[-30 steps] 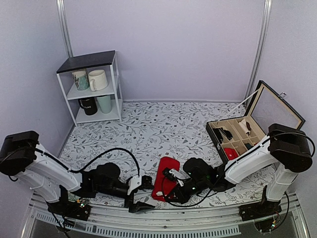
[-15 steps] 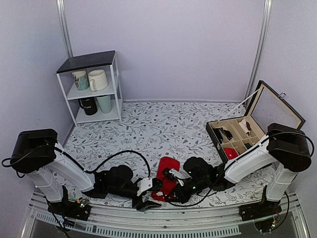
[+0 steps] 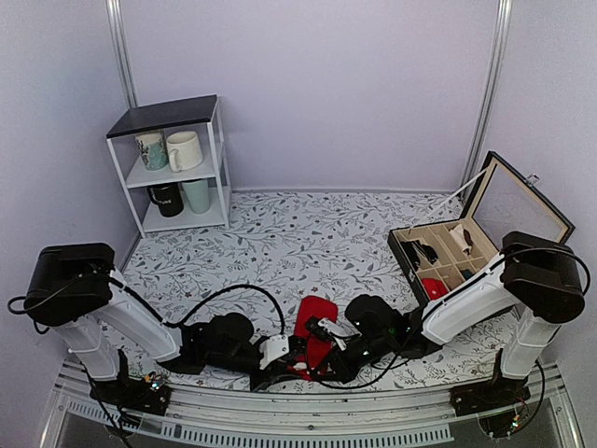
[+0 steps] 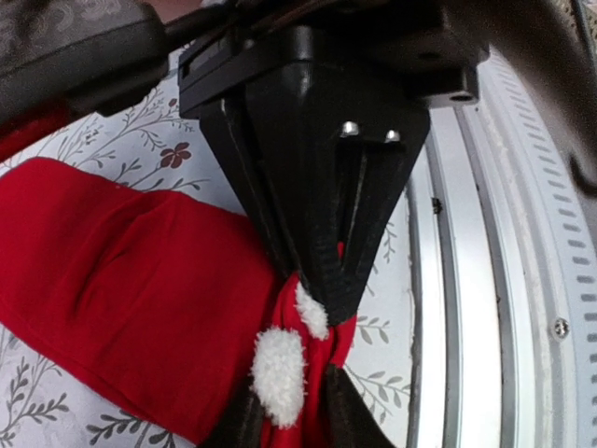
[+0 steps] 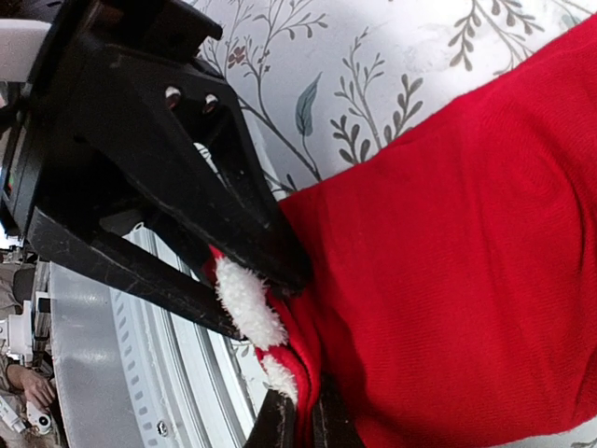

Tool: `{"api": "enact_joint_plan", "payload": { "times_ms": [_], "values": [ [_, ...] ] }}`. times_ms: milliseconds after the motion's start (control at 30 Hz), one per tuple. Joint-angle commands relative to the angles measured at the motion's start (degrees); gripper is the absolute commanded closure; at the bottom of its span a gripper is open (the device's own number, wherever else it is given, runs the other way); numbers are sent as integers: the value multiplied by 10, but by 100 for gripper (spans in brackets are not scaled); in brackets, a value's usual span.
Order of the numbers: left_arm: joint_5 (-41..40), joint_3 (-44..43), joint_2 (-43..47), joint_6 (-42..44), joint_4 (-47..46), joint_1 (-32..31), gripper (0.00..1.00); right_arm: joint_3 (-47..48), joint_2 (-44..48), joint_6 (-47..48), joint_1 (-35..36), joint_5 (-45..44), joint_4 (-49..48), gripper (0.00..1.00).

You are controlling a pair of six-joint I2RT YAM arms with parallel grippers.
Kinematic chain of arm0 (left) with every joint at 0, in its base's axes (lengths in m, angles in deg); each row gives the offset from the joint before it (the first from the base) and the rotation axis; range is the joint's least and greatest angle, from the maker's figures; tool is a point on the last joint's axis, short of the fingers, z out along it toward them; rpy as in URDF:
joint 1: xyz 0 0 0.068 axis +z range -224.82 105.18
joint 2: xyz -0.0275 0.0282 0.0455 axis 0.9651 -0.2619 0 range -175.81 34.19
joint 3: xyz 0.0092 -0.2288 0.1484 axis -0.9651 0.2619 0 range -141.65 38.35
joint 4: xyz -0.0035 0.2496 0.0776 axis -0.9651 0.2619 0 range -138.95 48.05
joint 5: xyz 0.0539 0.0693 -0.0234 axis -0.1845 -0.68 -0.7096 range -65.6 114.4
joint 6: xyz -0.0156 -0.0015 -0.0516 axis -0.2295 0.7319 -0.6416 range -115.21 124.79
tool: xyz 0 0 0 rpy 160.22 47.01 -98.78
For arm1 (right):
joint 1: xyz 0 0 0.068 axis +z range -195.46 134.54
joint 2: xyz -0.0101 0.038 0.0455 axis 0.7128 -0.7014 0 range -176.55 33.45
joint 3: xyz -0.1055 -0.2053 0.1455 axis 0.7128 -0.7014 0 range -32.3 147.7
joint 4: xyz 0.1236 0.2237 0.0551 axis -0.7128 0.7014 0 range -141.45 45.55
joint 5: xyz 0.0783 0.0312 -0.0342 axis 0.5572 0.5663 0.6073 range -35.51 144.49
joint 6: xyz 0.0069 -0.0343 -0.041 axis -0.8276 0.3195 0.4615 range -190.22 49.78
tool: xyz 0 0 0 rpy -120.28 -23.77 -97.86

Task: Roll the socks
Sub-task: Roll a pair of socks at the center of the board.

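Observation:
The red socks (image 3: 317, 319) lie flat on the floral table cover, near the front edge between the two arms. Both grippers meet at the socks' near end. In the left wrist view, my left gripper (image 4: 291, 420) is shut on a bunched fold of the socks (image 4: 140, 271), where white fluffy lining (image 4: 278, 373) shows. My right gripper (image 4: 328, 294) comes from the far side and pinches the same fold just above. In the right wrist view, my right gripper (image 5: 303, 420) is shut on the socks (image 5: 466, 233), opposite the left gripper (image 5: 247, 299). From above the left gripper (image 3: 293, 366) and right gripper (image 3: 312, 362) almost touch.
The aluminium rail (image 3: 308, 420) runs along the table's front edge, right beside the grippers (image 4: 466, 280). An open black compartment box (image 3: 448, 261) holding a red roll (image 3: 432, 287) stands at the right. A white shelf with mugs (image 3: 177, 168) stands at the back left.
My left arm has moved right to the socks' near end and its jaws have closed on the fold. The right gripper has kept its grip and place.

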Motion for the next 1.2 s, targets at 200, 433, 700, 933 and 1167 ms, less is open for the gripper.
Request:
{"api": "enact_joint_plan", "payload": {
  "times_ms": [200, 433, 700, 933, 1167],
  "values": [
    [16, -9, 6, -43, 34, -7, 100, -25, -7, 16, 3, -26, 103, 65],
    [35, -11, 12, -111, 70, -6, 100, -95, 137, 48, 3, -98, -15, 54],
    [70, 0, -7, -178, 77, 5, 100, -180, 239, 181, 63, -235, -130, 42],
    [88, 7, -27, -195, 67, 9, 100, -128, 141, 247, 126, -291, -120, 41],
    [95, 10, -32, -196, 65, 15, 100, -87, 65, 263, 160, -325, -142, 41]
  ]
}}
